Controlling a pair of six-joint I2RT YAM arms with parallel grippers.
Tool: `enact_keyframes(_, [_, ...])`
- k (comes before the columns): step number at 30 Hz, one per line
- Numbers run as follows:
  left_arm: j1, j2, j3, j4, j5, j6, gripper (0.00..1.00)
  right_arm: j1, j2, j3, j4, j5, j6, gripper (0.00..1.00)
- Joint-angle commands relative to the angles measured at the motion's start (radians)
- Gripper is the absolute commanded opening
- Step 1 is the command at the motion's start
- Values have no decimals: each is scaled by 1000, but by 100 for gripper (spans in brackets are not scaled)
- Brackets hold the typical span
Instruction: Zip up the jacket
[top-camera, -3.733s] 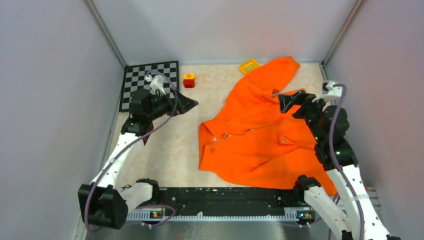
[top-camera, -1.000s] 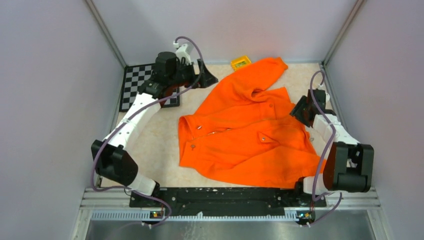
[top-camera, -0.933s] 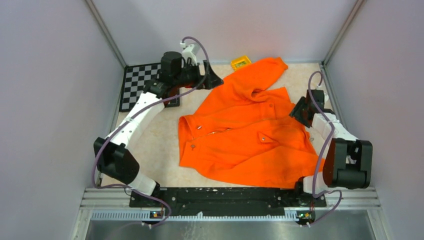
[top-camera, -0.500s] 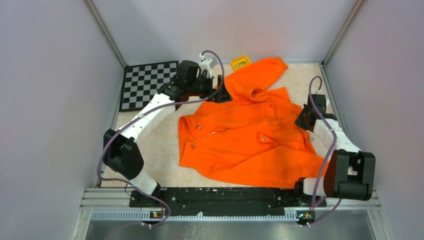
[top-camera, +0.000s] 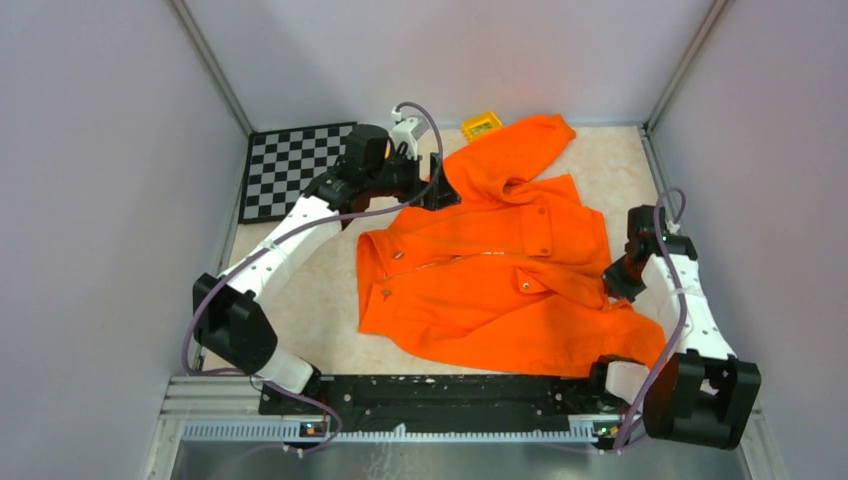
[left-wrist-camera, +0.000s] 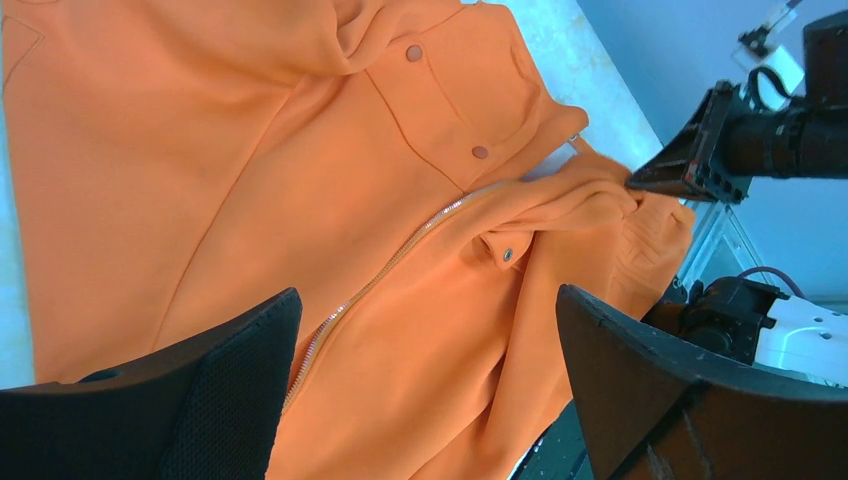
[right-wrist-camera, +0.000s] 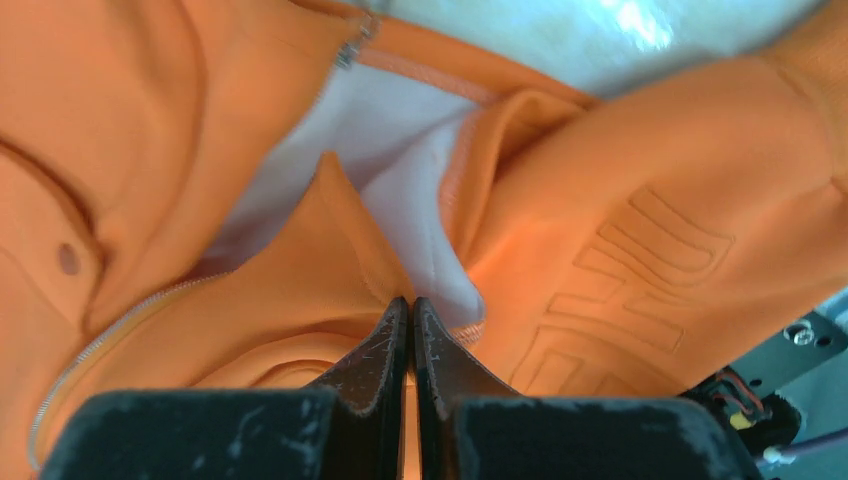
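The bright orange jacket (top-camera: 490, 290) lies spread on the table, collar to the left, its thin metal zipper (top-camera: 478, 258) running across the front. My left gripper (top-camera: 440, 188) hovers open over the jacket's upper edge by the sleeve. In the left wrist view its fingers (left-wrist-camera: 210, 390) stand wide apart above the zipper (left-wrist-camera: 400, 250), with nothing between them. My right gripper (top-camera: 613, 282) is shut on a fold of the jacket's hem at the right. In the right wrist view the fingertips (right-wrist-camera: 392, 320) pinch orange fabric (right-wrist-camera: 650, 200) beside the white lining.
A checkerboard mat (top-camera: 290, 165) lies at the back left. A small yellow object (top-camera: 481, 126) sits at the back by the sleeve. Grey walls enclose the table on three sides. The black base rail (top-camera: 450, 390) runs along the near edge.
My left arm swung right from the checkerboard to over the jacket. My right gripper shut on the hem and pulled it toward the near right, stretching the front.
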Motion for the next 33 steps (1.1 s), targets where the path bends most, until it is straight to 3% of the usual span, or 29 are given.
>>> enact_keyframes(1, [-4,-43,-9,50,19,14,99,-11,-61,-120,-67,-3,106,0])
enact_keyframes(6, [-5,-41,-21,58,25,11,99,-19,28,-230,64,15,138,0])
enact_keyframes(12, [-6,-36,-25,60,17,12,99,-19,77,-106,60,75,29,12])
enact_keyframes(14, [-5,-34,-26,62,17,13,99,-19,27,-56,49,107,-7,19])
enact_keyframes(17, [-6,-33,-25,60,24,12,99,-19,-64,-14,93,103,-88,38])
enact_keyframes(22, [-5,-33,-29,69,34,6,99,-19,-174,-5,334,-224,-287,58])
enact_keyframes(25, [-5,-27,-30,66,31,6,99,-19,-174,-13,420,-241,-273,69])
enact_keyframes(29, [-6,-34,-36,72,23,9,99,-19,-71,24,468,-208,-244,70])
enact_keyframes(33, [-7,-37,-38,71,8,14,99,-21,72,92,406,-33,-170,65])
